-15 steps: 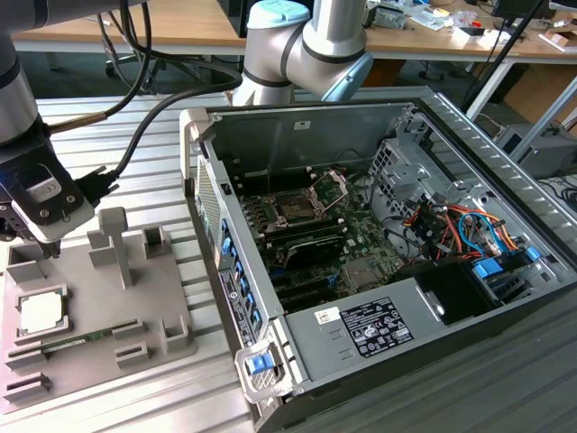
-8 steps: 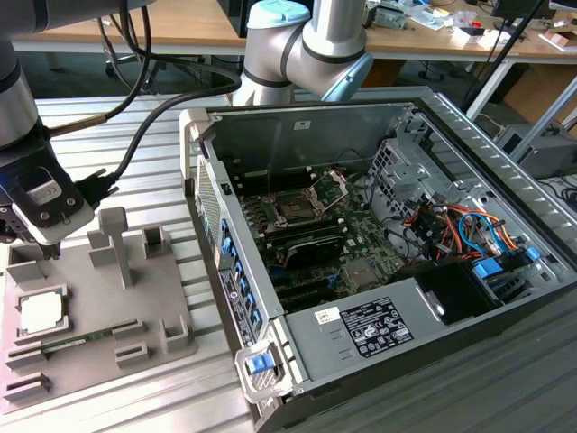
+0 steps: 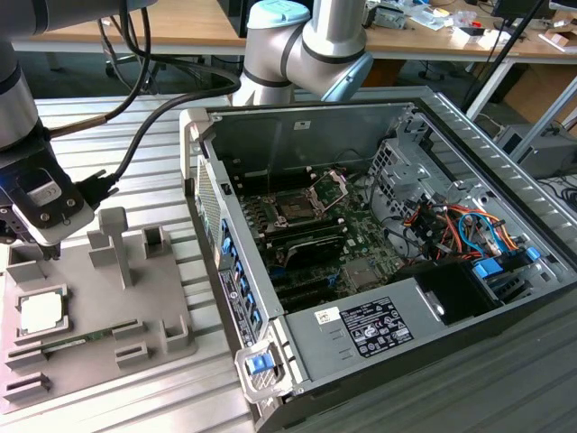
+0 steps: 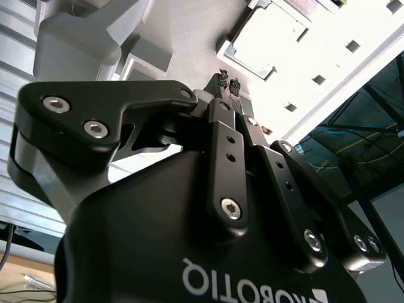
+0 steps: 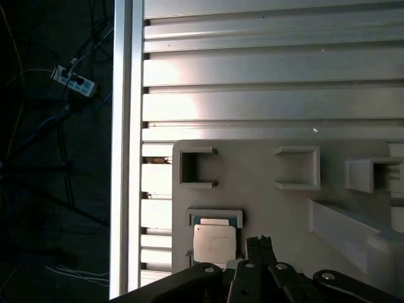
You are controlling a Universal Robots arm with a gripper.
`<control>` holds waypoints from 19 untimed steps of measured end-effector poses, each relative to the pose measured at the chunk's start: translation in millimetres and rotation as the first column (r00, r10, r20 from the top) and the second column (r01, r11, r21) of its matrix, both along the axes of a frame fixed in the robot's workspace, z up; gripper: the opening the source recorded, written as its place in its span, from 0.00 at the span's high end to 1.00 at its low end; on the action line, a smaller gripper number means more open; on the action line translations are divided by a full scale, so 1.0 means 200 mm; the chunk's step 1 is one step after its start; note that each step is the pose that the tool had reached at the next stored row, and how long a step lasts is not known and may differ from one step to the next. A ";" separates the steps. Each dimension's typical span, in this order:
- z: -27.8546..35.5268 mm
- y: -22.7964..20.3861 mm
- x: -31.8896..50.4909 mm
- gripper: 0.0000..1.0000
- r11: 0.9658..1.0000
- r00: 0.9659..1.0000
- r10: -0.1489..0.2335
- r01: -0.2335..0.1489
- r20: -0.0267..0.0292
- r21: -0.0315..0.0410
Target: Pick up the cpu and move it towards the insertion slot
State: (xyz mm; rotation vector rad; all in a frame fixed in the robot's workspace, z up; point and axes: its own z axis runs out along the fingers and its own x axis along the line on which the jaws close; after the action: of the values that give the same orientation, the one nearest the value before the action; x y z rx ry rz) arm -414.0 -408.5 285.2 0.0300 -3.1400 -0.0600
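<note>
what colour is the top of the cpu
The cpu top is silvery-white with a thin darker rim, clearest in the exterior view.

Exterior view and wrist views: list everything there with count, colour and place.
table: one, silver, slatted, beneath all.
fixture plate: one, grey, on table, exterior view's left.
cpu: one, silvery, in a plate pocket.
memory stick: one, green, beside cpu.
computer case: one, grey, open, exterior view's right.
insertion slot: one, dark, silver-framed, inside case.
cables: several, orange and blue, inside case.
gripper: one, black, shut, empty, over plate near cpu.
arms: two, silver-grey, one behind case, one at exterior view's left.
</note>
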 end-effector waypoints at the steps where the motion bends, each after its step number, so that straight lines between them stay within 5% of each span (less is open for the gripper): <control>1: -0.001 0.000 0.000 0.89 1.000 1.000 0.000 0.000 0.000 0.000; 19: -0.036 0.000 -0.003 0.89 1.000 1.000 0.000 0.000 0.000 0.000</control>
State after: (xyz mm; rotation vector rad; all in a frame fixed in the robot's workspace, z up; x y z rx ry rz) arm -414.5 -408.5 278.1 0.0300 -3.1400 -0.0600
